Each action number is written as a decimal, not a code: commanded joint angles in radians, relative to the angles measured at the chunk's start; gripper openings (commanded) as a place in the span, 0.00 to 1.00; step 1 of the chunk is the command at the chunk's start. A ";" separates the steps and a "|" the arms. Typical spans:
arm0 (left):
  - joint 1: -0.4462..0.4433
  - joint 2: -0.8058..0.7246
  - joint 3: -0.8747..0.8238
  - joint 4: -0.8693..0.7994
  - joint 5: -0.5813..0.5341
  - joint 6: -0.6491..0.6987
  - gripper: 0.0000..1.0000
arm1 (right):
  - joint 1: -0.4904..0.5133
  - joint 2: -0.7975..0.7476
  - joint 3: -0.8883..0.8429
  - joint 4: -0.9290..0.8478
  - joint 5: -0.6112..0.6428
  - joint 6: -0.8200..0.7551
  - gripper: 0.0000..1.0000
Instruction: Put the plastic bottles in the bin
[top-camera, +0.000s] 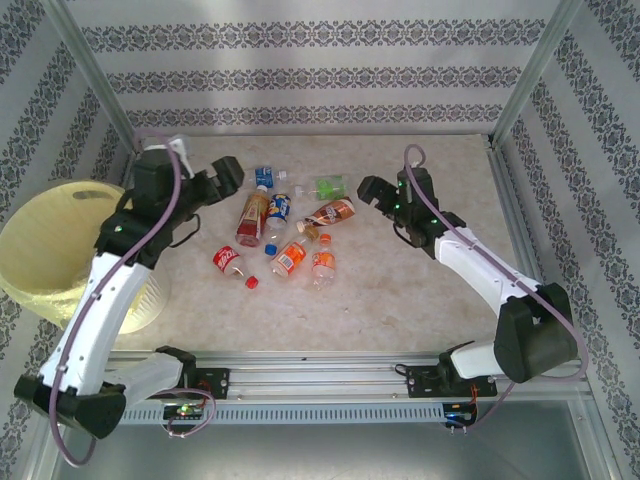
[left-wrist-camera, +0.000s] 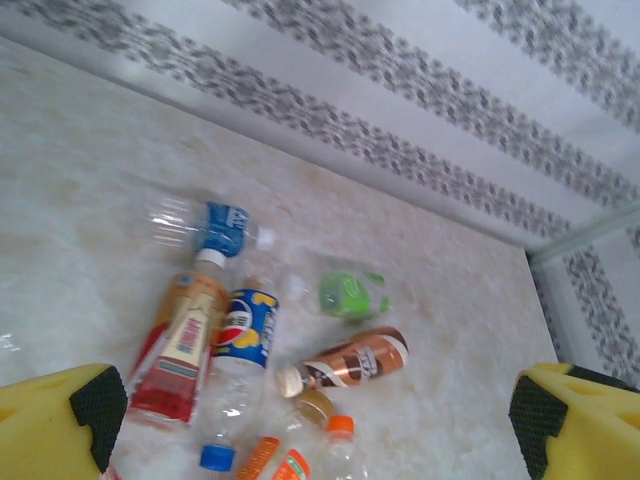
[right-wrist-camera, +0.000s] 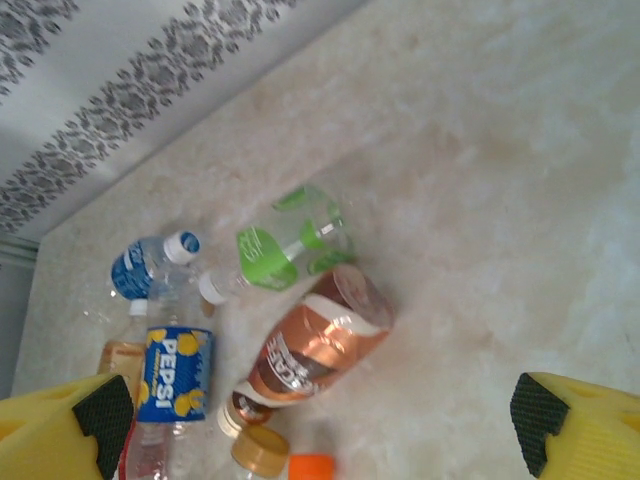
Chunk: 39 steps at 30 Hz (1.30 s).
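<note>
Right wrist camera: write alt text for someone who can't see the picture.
Several plastic bottles lie on their sides on a pale marbled table: a brown-labelled bottle mid-picture, a green-labelled bottle above it, a blue Pepsi bottle at lower left. The right gripper is open, its yellow fingers at the bottom corners, touching nothing.

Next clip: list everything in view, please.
Blue-label bottle: one, white cap, cluster's far side.
Pepsi bottle: one, blue label, middle.
Green-label bottle: one, far right.
Copper-label bottle: one, right.
Red-and-tan-label bottle: one, left.
Red-label bottle: one, red cap, near left.
Orange-label bottles: two, near side.
Bin: one, pale yellow, beyond table's left edge.
Table: one, beige marbled.
Left gripper: open, yellow fingers, left of cluster.
Right gripper: open, right of cluster.
</note>
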<state>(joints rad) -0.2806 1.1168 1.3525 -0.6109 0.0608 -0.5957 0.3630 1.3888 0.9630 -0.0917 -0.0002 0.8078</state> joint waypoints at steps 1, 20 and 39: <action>-0.050 0.057 0.007 0.094 0.012 0.035 1.00 | 0.043 0.027 -0.027 -0.011 0.021 0.075 0.98; -0.054 0.091 -0.109 0.064 -0.031 0.068 1.00 | 0.109 0.559 0.368 -0.198 0.014 0.534 0.90; -0.053 0.174 -0.102 0.127 0.119 0.207 1.00 | 0.077 0.633 0.372 -0.007 0.074 0.561 0.57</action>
<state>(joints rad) -0.3275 1.2804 1.2491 -0.5381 0.1104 -0.4500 0.4522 2.0457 1.3666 -0.1585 0.0364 1.3743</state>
